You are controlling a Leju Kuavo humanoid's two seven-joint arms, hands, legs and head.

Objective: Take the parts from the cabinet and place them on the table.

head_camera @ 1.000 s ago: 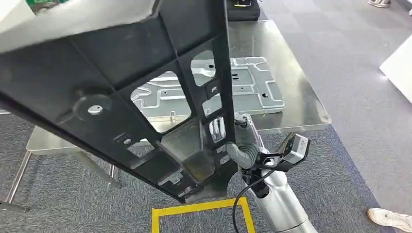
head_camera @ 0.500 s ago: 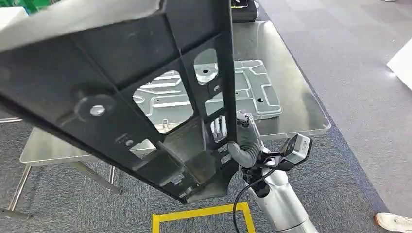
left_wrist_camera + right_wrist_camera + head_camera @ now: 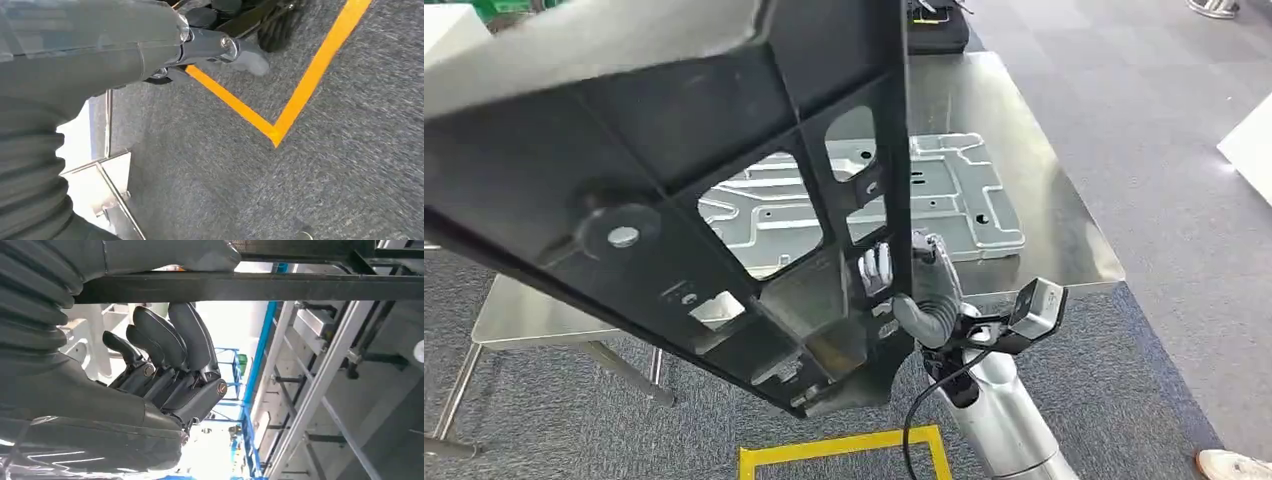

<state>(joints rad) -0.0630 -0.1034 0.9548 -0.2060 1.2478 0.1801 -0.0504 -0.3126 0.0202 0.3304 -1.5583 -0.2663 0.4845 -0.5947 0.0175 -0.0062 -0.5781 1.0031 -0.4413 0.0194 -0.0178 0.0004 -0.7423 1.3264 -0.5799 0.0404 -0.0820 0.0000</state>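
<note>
Head view, read from left to right. We see the black frame part (image 3: 674,200) filling the upper left and centre of the frame, held up close to the camera and tilted, its lower end dipping toward the lower centre above the yellow floor marking (image 3: 844,450). Through its cut-out windows we see the metal table (image 3: 1064,240) in the centre and right of the frame, with a stamped grey sheet-metal panel (image 3: 944,190) lying flat on it. At the right edge of the black part, lower centre, our right hand (image 3: 919,290) is closed around the rim of the part; the right wrist view shows the thumb over one face of a dark bar and the fingers (image 3: 170,335) curled against the other. The left wrist view shows our left hand (image 3: 215,47) with a finger extended, against grey carpet; we cannot tell whether it is closed on the part. We judge the part to be stiff, ribbed moulded plastic or cast metal, bulky rather than fragile, and awkward because of its span; it is best taken by the ribbed outer edges on opposite sides, so that it cannot swing.
</note>
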